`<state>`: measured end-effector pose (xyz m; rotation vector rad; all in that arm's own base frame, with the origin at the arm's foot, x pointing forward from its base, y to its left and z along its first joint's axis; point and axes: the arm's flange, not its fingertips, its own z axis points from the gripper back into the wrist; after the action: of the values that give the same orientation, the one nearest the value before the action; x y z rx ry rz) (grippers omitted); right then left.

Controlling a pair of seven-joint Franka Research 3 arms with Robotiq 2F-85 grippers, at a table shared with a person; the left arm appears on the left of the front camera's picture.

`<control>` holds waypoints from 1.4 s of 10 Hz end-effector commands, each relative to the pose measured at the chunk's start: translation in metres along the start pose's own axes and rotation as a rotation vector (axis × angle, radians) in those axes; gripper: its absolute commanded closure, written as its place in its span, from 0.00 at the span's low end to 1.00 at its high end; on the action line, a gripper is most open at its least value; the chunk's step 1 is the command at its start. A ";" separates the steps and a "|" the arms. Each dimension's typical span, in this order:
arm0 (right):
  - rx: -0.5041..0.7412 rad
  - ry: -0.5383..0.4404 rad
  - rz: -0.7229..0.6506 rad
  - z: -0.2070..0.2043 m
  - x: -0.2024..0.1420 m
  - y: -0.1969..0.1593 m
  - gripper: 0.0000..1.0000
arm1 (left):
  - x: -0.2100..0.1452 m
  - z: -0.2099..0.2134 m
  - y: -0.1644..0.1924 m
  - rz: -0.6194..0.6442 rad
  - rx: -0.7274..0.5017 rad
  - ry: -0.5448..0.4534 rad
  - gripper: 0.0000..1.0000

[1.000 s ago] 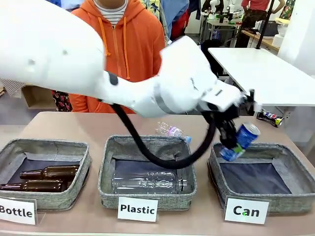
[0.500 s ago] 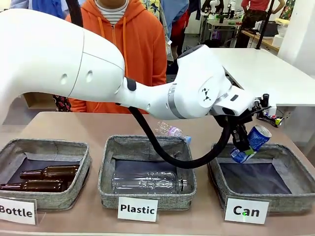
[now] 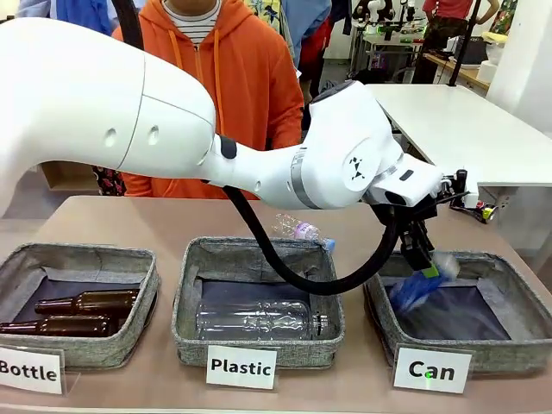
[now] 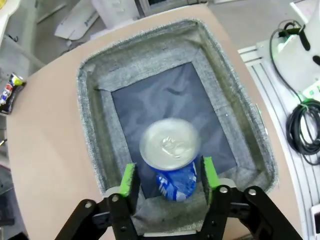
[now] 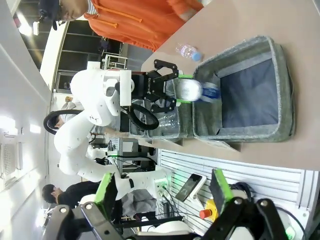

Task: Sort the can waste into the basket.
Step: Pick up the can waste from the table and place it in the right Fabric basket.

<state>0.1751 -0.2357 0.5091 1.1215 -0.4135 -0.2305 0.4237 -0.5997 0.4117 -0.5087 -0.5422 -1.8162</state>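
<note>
Left wrist view, left jaws spread, blue can (image 4: pixel 170 161) loose inside basket (image 4: pixel 89 117) rim, right jaws spread.

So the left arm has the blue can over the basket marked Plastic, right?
Not quite; the basket is the wrong one. The left arm's fingers have the blue can over the basket whose white card reads Can. The Plastic basket is the middle one. The front view shows both labels.
</note>
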 end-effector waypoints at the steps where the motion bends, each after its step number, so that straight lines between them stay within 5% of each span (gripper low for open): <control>1: -0.003 -0.007 0.000 0.001 -0.001 0.003 0.00 | 0.006 0.002 -0.008 -0.026 -0.012 0.028 0.00; 5: -0.003 -0.007 0.000 0.001 -0.001 0.003 0.00 | 0.008 0.025 -0.026 -0.017 -0.020 -0.004 0.00; 10: -0.023 0.053 0.010 -0.022 0.004 0.011 0.00 | 0.013 0.126 -0.107 0.201 -0.084 -0.100 0.00; 12: -0.070 0.080 0.047 -0.045 0.001 0.022 0.00 | -0.025 0.202 -0.133 0.336 -0.037 -0.160 0.00; 14: -0.060 0.101 0.099 -0.076 -0.004 0.040 0.00 | -0.102 0.293 -0.153 0.491 0.025 -0.258 0.00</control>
<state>0.2008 -0.1749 0.5137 1.0446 -0.3421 -0.1101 0.3410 -0.3844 0.5844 -0.8168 -0.5596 -1.3421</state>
